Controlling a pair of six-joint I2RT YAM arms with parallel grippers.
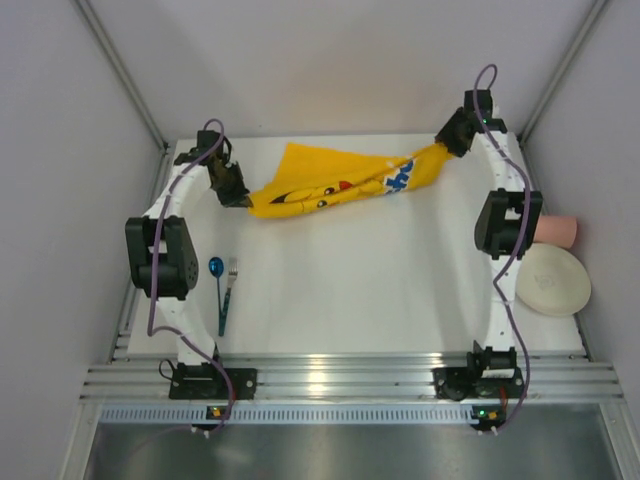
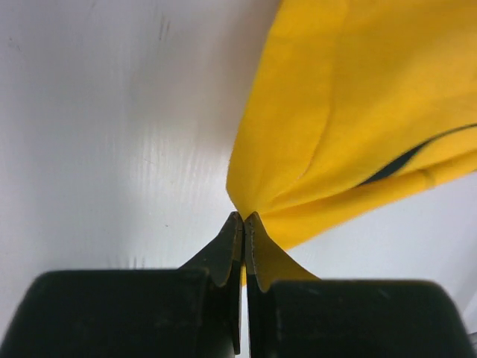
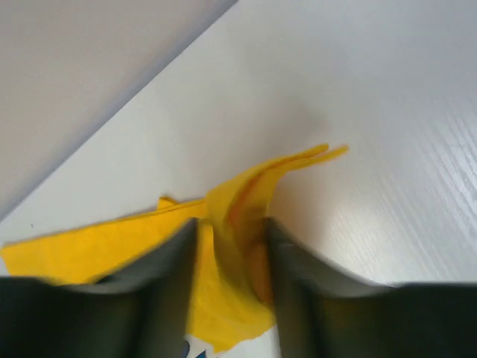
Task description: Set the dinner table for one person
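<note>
A yellow Pikachu-print cloth (image 1: 320,185) is stretched across the far part of the white dinner table (image 1: 350,290). My left gripper (image 1: 240,197) is shut on its left corner; in the left wrist view the jaws (image 2: 244,216) pinch the cloth (image 2: 350,112) at their tips. My right gripper (image 1: 452,148) holds the right end, slightly raised. In the right wrist view the jaws (image 3: 232,224) stand a little apart with bunched cloth (image 3: 89,242) filling the gap and a corner sticking out past them.
A blue spoon (image 1: 216,267) and a fork (image 1: 232,268) lie side by side near the left arm. A white plate (image 1: 553,280) and a pink cup (image 1: 560,230) sit at the table's right edge, behind the right arm. Metal rails (image 1: 340,380) run along the near edge.
</note>
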